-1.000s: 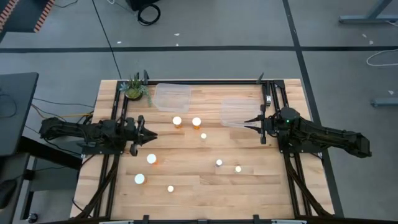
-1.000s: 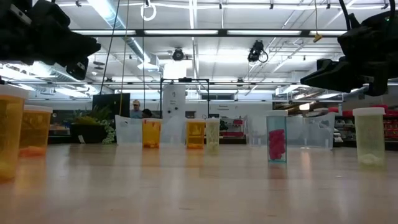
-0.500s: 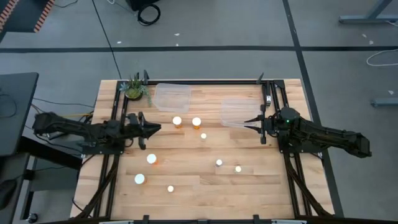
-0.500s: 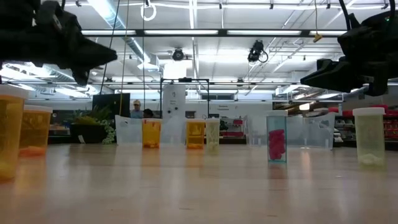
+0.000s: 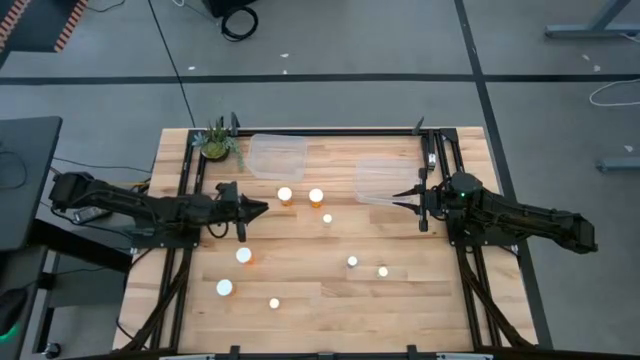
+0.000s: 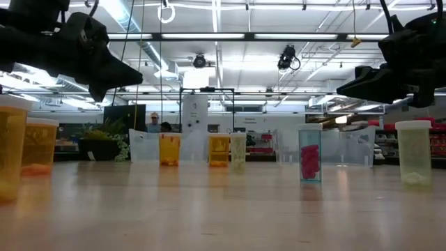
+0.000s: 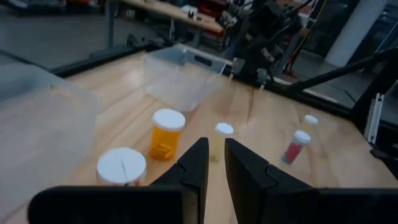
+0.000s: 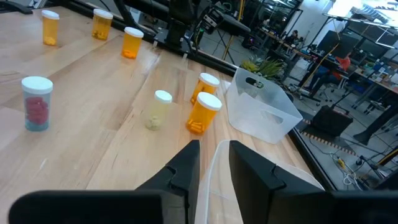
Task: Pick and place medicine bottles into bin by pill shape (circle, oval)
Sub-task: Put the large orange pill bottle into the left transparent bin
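Several white-capped medicine bottles stand upright on the wooden table [image 5: 420, 300]. Two wide orange ones [image 5: 285, 194] [image 5: 316, 195] stand at the far centre, with a slim pale one [image 5: 327, 218] beside them. Others stand nearer [image 5: 243, 255] [image 5: 352, 261] [image 5: 383, 271]. My left gripper [image 5: 262, 208] is slightly open and empty above the table, just left of the two orange bottles; they show ahead in the left wrist view [image 7: 166, 134]. My right gripper [image 5: 395, 204] is partly open and empty, hovering over the right bin's edge [image 8: 211, 180].
Two clear plastic bins sit at the far side, one left of centre [image 5: 277, 155] and one right of centre [image 5: 385, 180]. A small potted plant [image 5: 217, 143] stands at the far left corner. Dark frame rails [image 5: 186, 170] run along the table's sides.
My left gripper has gone toward the table's right edge and slightly toward the far edge, closing on the two orange bottles at the far centre. It has stayed slightly open and above the table. No bottle has moved.
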Controlling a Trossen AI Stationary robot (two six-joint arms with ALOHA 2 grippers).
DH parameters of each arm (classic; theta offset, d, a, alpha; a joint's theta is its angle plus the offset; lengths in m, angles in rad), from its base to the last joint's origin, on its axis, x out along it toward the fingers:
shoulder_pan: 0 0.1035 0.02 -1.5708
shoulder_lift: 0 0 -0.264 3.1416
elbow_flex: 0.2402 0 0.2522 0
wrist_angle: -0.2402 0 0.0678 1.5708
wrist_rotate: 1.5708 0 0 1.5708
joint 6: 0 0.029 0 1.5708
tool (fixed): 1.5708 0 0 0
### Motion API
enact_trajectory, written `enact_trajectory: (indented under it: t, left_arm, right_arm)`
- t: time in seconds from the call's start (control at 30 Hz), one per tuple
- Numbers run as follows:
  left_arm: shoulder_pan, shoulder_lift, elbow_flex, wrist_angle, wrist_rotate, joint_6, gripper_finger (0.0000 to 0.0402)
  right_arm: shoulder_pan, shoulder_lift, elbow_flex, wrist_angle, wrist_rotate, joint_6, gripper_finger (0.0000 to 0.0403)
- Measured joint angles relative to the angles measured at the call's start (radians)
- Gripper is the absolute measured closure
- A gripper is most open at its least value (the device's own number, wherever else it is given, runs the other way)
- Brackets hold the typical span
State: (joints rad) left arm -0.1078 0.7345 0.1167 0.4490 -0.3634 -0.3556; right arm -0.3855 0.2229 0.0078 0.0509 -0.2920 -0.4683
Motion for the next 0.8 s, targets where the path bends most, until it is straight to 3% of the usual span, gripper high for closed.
enact_trajectory:
  t: [0.4, 0.8]
  left_arm:
    - [0.006, 0.171, 0.145, -0.199, 0.000, -0.116, 0.0345]
    - [0.102, 0.251, 0.271, -0.482, 0.008, -0.236, 0.0346]
  right_arm:
    - [0.000, 0.000, 0.000, 0.000, 0.000, 0.000, 0.0310]
    - [0.000, 0.000, 0.000, 0.000, 0.000, 0.000, 0.0310]
